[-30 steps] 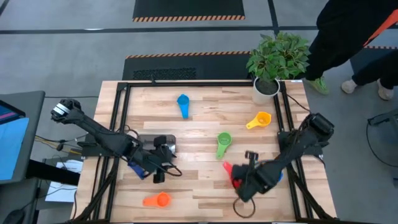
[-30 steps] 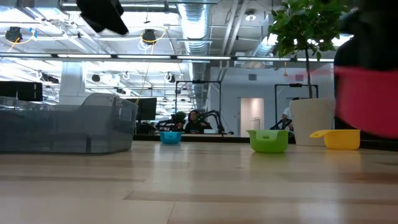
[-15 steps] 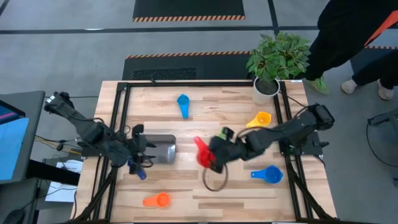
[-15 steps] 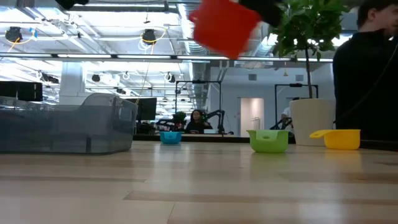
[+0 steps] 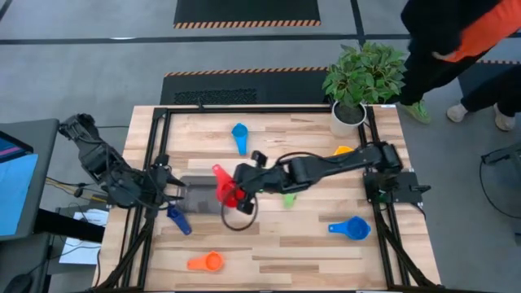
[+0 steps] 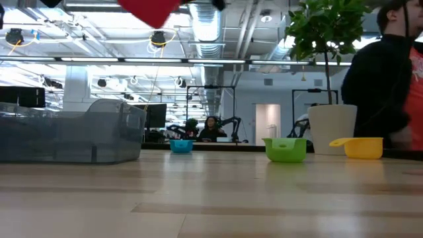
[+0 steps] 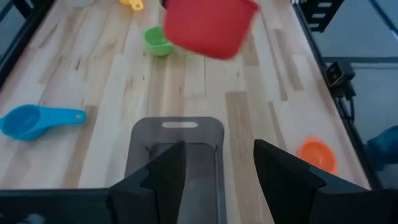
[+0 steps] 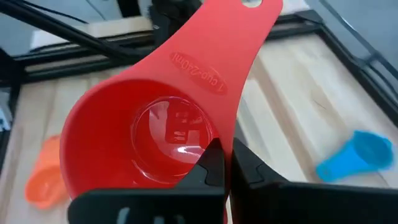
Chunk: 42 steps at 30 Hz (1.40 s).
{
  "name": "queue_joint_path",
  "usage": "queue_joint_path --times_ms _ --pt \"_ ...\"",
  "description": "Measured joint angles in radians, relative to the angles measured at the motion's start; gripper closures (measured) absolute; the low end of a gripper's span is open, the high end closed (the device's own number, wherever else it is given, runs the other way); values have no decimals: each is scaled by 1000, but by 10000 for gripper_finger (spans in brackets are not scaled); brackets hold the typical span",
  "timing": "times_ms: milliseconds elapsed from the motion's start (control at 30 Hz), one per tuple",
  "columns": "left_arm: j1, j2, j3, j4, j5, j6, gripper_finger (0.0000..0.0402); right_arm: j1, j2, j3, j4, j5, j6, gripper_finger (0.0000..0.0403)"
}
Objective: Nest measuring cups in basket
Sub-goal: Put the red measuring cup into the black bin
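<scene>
One red round plastic measuring cup [image 5: 221,186], clamped in our right gripper [image 5: 242,185] above the dark grey translucent basket [image 5: 198,198], could tip off-centre onto the rim if released early; our left gripper [image 7: 216,167], fingers apart, waits just beside it.

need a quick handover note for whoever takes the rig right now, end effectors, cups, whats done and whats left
Right end effector: shut on the red cup, held in the air over the basket's right end.
Left end effector: open, at the basket's left end, holding nothing.
On the table: light blue cup, yellow cup, green cup, blue cup, orange cup, dark blue cup.
Done: red cup picked up.
Left: drop red into the basket, then nest the six others.
</scene>
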<state>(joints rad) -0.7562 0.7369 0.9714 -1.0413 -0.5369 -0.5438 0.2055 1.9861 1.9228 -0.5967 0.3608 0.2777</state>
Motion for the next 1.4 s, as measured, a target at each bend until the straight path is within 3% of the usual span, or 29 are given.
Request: queue_joint_path --times_ms 500,833,1400 --pt "-3 0 0 -45 -26 1 224 -47 337 395 -67 -145 -50 394" --pt "-3 0 0 -134 -28 19 224 -70 377 415 -76 -180 -44 394" --pt "-2 8 0 -119 -52 52 224 -98 444 410 -24 -208 -63 396"
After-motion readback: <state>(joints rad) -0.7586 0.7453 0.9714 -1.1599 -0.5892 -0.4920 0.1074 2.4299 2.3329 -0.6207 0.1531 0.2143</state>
